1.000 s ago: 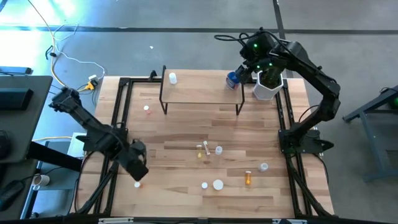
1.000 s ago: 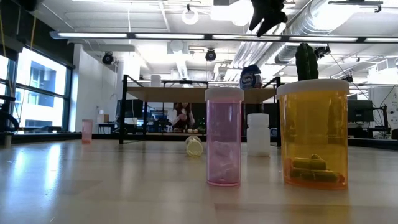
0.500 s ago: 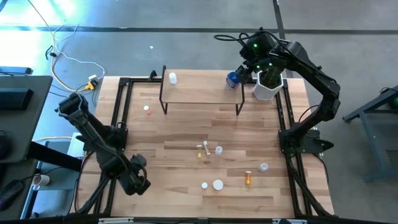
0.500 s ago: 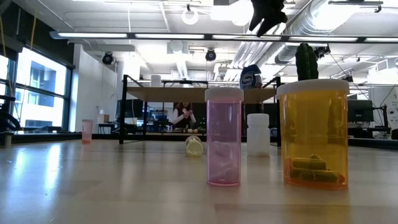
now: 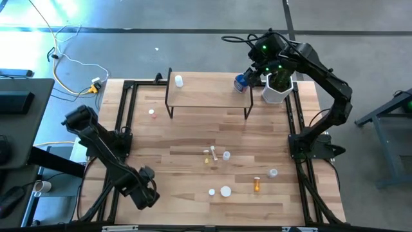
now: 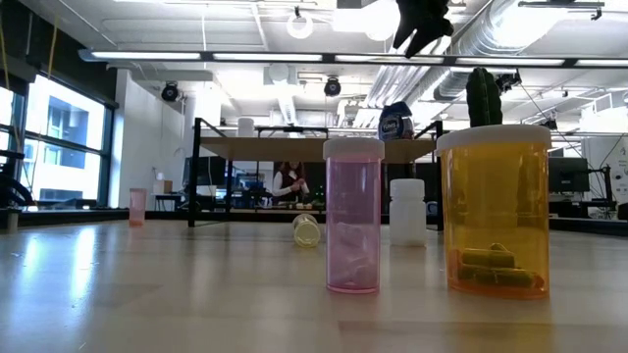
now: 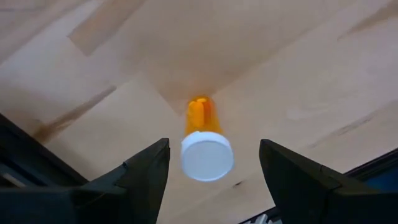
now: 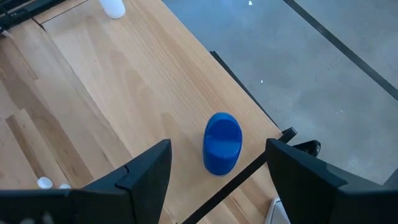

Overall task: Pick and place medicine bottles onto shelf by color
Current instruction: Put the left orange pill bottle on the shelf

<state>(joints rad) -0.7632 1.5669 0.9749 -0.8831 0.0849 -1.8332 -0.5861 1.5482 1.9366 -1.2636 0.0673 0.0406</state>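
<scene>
A small orange medicine bottle [image 7: 203, 134] with a white cap stands upright on the table near its near left corner. My left gripper [image 7: 214, 148] points down over it, open, one finger on either side and clear of it. In the high view the left gripper [image 5: 146, 194] hides this bottle. The shelf [image 5: 206, 93] stands at the far middle, bearing a white bottle [image 5: 178, 80] and a blue jar [image 8: 222, 143]. My right gripper [image 5: 252, 76] hovers open above the blue jar, not touching it. Other bottles [image 5: 225, 191] stand loose on the table.
A white pot with a green plant [image 5: 275, 90] stands beside the shelf's right end. A pink bottle [image 5: 152, 113] is left of the shelf's front. A group of bottles [image 5: 209, 154] sits mid-table, an orange one [image 5: 257, 185] and white ones nearer the front.
My left gripper has gone down and toward the table's near edge, coming over the small orange bottle, which it now covers in the high view. Its fingers stay open. The bottles have not moved.
</scene>
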